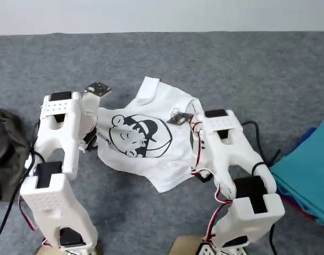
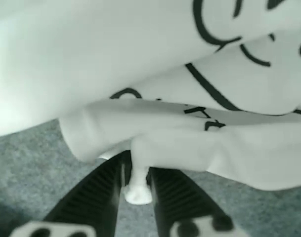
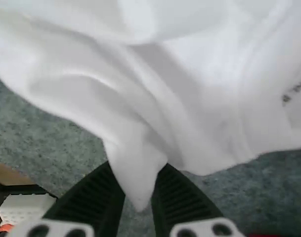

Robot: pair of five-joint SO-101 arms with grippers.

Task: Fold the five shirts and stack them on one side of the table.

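Observation:
A white shirt with a black cartoon face print lies between the two arms on the grey table. My left gripper is shut on a bunched edge of the white shirt, the cloth pinched between its black fingers. My right gripper is shut on a fold of the same shirt, which drapes away from it. In the high view the left arm holds the shirt's left side and the right arm its right side.
A dark crumpled shirt lies at the table's left edge. Teal and blue folded cloth with a red layer beneath sits at the right edge. Grey carpet-like surface stretches behind the arms.

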